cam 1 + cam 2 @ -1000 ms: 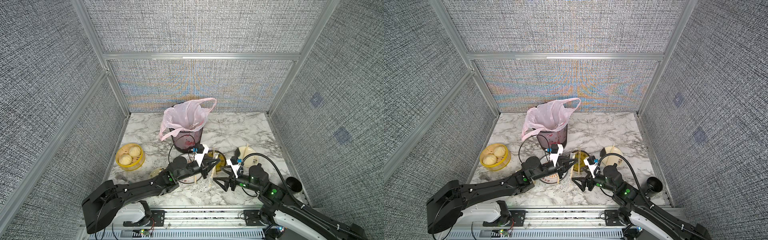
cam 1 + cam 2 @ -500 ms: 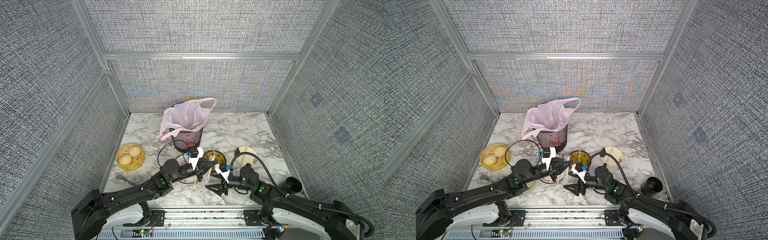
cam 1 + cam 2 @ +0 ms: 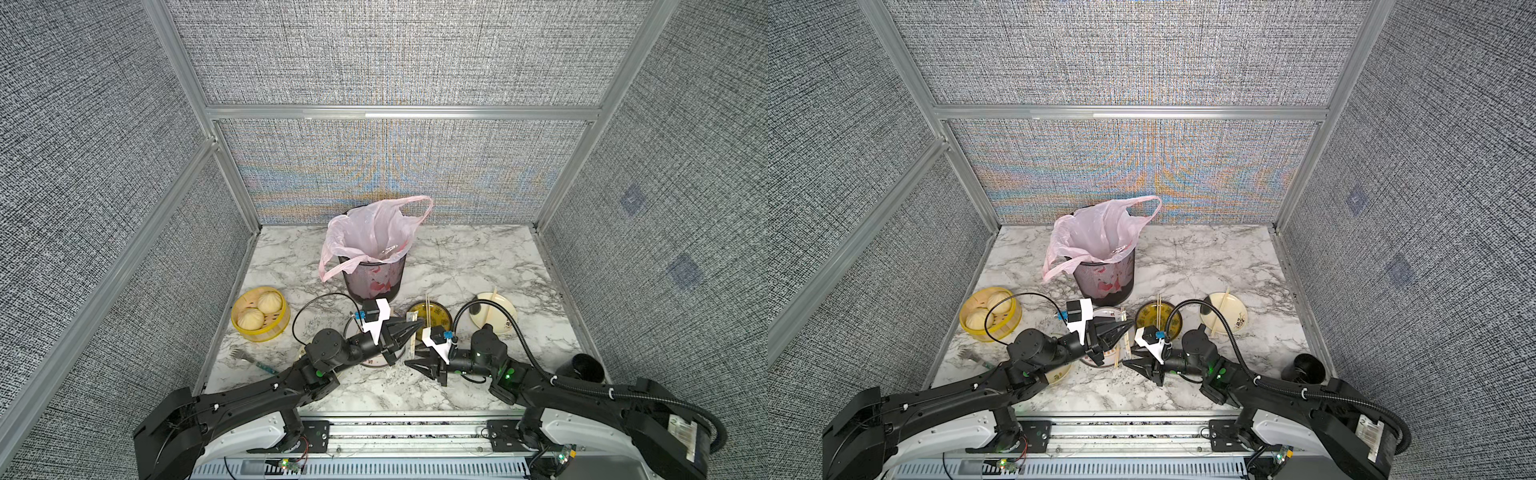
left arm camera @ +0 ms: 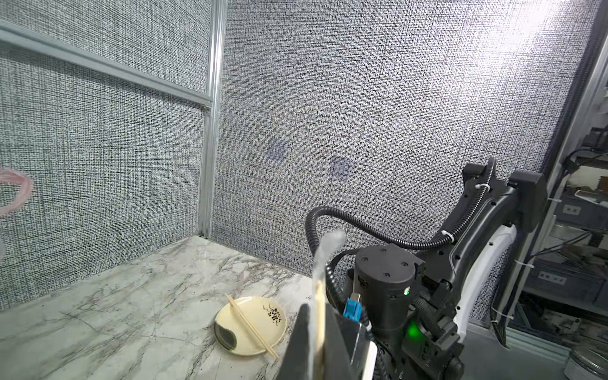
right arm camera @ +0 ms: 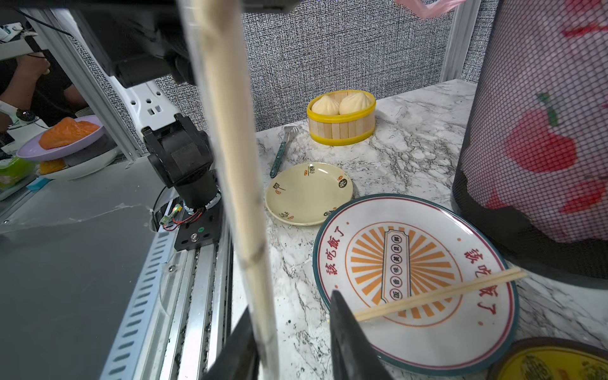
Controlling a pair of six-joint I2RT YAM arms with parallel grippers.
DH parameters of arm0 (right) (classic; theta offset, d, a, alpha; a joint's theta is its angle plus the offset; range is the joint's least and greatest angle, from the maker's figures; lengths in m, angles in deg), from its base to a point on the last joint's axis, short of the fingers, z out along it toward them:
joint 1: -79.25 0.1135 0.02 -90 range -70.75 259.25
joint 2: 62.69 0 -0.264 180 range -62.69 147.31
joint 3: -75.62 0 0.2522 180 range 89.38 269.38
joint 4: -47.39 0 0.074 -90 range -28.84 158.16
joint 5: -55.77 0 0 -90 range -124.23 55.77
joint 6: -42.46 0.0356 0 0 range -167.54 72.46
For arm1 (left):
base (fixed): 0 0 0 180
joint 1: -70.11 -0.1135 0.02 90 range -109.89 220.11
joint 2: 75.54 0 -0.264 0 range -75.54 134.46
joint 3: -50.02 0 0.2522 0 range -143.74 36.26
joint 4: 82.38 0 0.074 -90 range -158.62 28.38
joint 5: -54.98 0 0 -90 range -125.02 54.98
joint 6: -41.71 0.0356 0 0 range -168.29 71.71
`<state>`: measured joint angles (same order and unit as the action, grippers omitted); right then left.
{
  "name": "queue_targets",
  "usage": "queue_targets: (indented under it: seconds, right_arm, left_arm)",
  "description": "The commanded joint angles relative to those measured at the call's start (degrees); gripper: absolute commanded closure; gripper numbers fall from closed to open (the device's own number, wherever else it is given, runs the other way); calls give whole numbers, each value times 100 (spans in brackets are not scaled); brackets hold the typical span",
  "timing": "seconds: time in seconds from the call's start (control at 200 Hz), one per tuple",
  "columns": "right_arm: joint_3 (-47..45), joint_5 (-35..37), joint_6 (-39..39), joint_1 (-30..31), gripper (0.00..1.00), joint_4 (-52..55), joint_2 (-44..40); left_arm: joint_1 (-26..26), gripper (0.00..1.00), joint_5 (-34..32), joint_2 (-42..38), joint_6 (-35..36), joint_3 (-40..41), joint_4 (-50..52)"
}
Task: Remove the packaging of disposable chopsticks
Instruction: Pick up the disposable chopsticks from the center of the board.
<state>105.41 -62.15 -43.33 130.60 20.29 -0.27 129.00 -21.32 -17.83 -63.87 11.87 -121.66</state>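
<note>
My left gripper [image 4: 317, 345] is shut on a pair of disposable chopsticks [image 4: 319, 296] still in their clear packaging [image 4: 329, 243], whose empty end sticks out past the sticks. In both top views this gripper [image 3: 417, 328] [image 3: 1126, 327] hovers over the white plate. The wrapped pair [image 5: 230, 164] runs down between the fingers of my right gripper [image 5: 292, 345], lying against one finger [image 5: 240, 348] while the other finger [image 5: 348, 335] stands apart. Bare pairs lie on the white plate [image 5: 441, 296], the cream plate [image 4: 251, 325] and the yellow plate [image 3: 427, 309].
A black mesh bin lined with a pink bag [image 3: 374, 266] stands behind the plates. A yellow steamer with two buns [image 3: 259, 313] and a fork [image 3: 253, 361] are at the left. A small cream dish [image 5: 307, 192] is near the front, a black cup [image 3: 582, 368] at the right.
My right gripper has moved left to the wrapped pair and its jaws have narrowed around the lower end. The left gripper has shifted slightly, still holding the pair.
</note>
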Motion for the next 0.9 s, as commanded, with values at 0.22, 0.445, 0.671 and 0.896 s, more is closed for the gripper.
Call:
queue_targets:
  seconds: [0.22,0.445,0.671,0.896]
  right_arm:
    - [14,-90,37,12,100,-253,-52]
    - [59,-47,-168,13,100,311,-297]
    - [116,-138,-280,15,100,687,-457]
    - [154,-195,-304,15,100,886,-537]
  left_arm:
    - [2,100,-191,-188,50,162,-254]
    - [-2,88,-223,-399,174,-3,377]
    - [-9,68,-43,-613,368,-471,1196]
    - [-7,72,27,-477,476,-724,1409]
